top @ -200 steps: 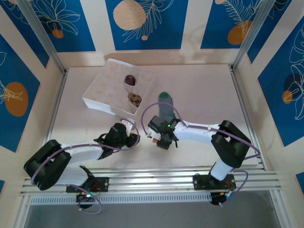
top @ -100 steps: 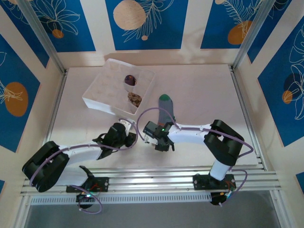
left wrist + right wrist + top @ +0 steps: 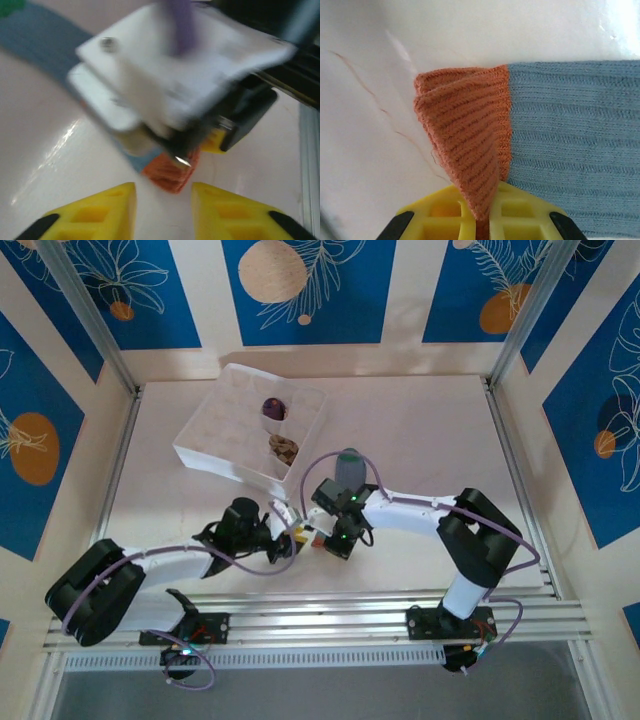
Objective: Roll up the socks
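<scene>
From the top camera I see the blue-grey sock point(image 3: 349, 468) lying on the table point(image 3: 430, 420), just to the right of the white box point(image 3: 212, 445). Its near part is hidden under the right arm. Inside the box are the purple sock point(image 3: 274, 408) and the brown sock point(image 3: 284, 447), each in its own compartment. The left gripper point(image 3: 293, 538) and the right gripper point(image 3: 335, 540) are very near each other, at the near end of the sock.

In the left wrist camera, the left gripper point(image 3: 164, 200) has its yellow fingers apart with a clear gap, and nothing is between them. The orange cuff point(image 3: 170, 172) stands just ahead of this gap, under the blurred body of the right gripper.

In the right wrist camera, the right gripper point(image 3: 485, 212) is closed tight on the orange cuff point(image 3: 462, 135). The cuff is lifted and folded into a peak, while the rest of the blue-grey sock point(image 3: 575, 145) lies flat on the table.
</scene>
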You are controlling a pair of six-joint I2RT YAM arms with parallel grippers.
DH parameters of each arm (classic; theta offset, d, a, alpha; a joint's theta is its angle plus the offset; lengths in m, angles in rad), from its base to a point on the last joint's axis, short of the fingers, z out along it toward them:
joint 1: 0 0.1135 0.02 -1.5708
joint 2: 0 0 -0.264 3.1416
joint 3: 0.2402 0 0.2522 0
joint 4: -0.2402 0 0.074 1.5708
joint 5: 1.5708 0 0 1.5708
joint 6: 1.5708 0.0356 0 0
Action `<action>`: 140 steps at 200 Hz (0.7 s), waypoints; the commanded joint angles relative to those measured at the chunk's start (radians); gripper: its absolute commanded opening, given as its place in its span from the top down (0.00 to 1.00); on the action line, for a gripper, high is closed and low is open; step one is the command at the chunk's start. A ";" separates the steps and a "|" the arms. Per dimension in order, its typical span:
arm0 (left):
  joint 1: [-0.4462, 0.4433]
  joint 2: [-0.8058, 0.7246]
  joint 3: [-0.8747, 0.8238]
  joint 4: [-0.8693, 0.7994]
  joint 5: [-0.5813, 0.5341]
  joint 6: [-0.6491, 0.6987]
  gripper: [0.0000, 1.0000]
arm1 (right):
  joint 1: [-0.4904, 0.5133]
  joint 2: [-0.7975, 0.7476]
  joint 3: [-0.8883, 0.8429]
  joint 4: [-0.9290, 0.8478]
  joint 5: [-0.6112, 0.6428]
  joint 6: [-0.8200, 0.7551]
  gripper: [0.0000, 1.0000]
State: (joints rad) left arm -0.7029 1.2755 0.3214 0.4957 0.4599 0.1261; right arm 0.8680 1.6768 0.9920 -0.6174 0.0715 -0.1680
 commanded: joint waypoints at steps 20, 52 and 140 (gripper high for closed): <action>-0.002 -0.095 -0.056 0.055 0.071 0.216 0.54 | -0.010 0.025 0.073 -0.060 -0.197 0.105 0.95; -0.002 -0.163 -0.099 0.075 0.044 0.256 0.53 | -0.031 0.016 0.074 -0.052 -0.269 0.125 0.95; -0.002 -0.005 -0.053 0.120 0.110 0.369 0.52 | -0.043 0.028 0.086 -0.070 -0.332 0.097 0.95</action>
State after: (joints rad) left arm -0.7025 1.2274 0.2325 0.5850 0.5282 0.4324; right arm 0.8272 1.6928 1.0527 -0.6548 -0.2066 -0.0681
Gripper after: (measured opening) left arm 0.474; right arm 0.093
